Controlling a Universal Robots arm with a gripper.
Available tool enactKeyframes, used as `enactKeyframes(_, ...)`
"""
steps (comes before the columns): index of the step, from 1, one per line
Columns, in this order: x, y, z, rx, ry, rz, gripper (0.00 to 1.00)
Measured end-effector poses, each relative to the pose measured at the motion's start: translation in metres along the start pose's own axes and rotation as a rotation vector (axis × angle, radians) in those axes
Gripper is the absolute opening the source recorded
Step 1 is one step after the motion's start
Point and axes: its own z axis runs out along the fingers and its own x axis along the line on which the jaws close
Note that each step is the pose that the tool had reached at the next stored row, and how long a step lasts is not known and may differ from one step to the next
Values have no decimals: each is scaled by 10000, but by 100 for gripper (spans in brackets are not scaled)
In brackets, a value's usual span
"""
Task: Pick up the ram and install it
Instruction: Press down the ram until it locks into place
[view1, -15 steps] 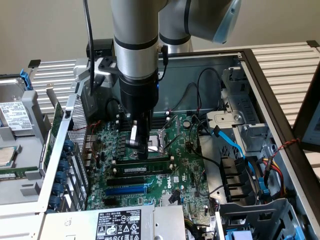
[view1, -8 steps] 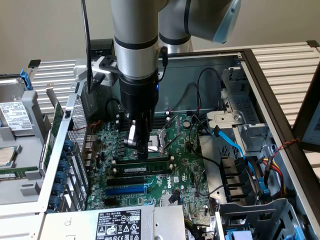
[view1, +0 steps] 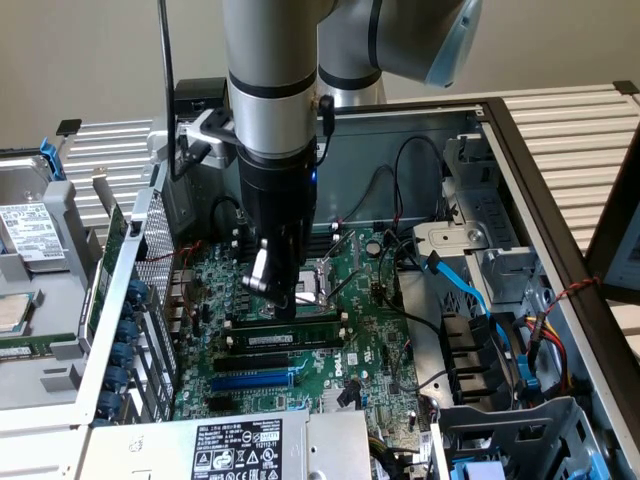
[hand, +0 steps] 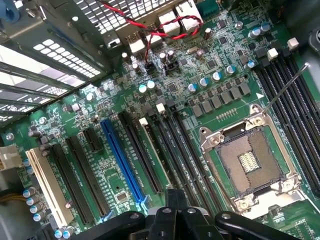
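The ram is a long dark stick with a white label strip, standing on edge in one of the black memory slots on the green motherboard. In the wrist view the ram runs between the blue slot and further black slots. My gripper hangs just above the slots beside the ram, close to the open CPU socket. Its fingers are shut with nothing between them. The wrist view has the gripper hovering over the near end of the black slots, next to the ram's end.
The board lies inside an open computer case with metal walls all round. Black and blue cables and a drive cage crowd the exterior view's right. A labelled power supply sits in front. The CPU socket has a thin lever sticking up.
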Motion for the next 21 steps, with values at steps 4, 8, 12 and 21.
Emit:
enactKeyframes(4,-2,1,0,-20,2,358,11)
enactKeyframes(8,-2,1,0,-56,3,975,11)
enactKeyframes(12,-2,1,2,-92,5,1577,11)
enactKeyframes(21,-3,1,7,-176,5,2995,11)
